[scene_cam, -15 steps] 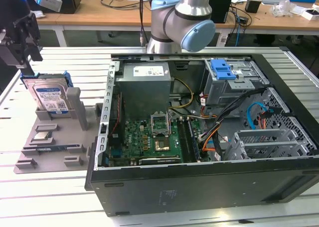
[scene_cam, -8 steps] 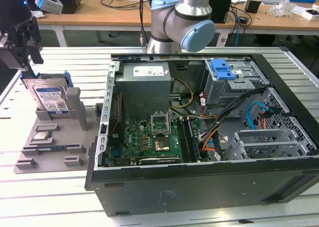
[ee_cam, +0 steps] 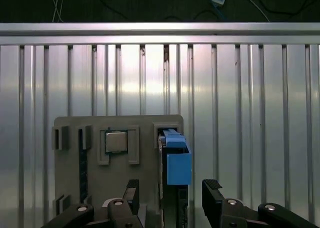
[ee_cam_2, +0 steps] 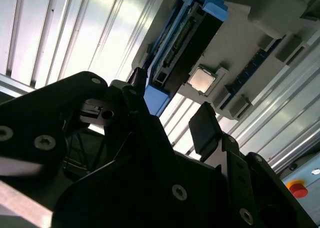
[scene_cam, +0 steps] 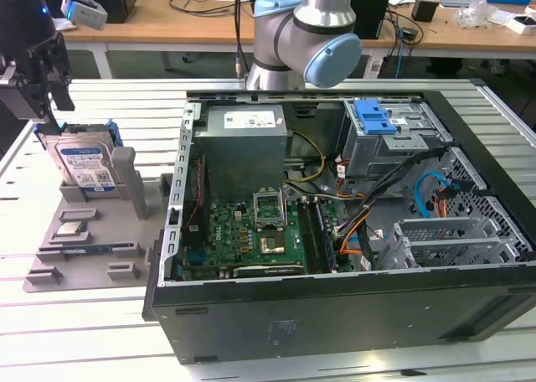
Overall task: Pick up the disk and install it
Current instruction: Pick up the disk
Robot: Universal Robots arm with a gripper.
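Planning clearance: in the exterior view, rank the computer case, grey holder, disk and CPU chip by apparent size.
Largest to smallest:
1. computer case, by far
2. grey holder
3. disk, standing in the holder
4. CPU chip, lying on the holder
No close calls.

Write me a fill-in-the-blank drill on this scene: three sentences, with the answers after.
The disk stands on edge in a carrier coloured ____. The gripper hangs above the disk with its fingers ____. The grey holder sits on the exterior view's ____ of the computer case.
Missing words: blue; open; left.
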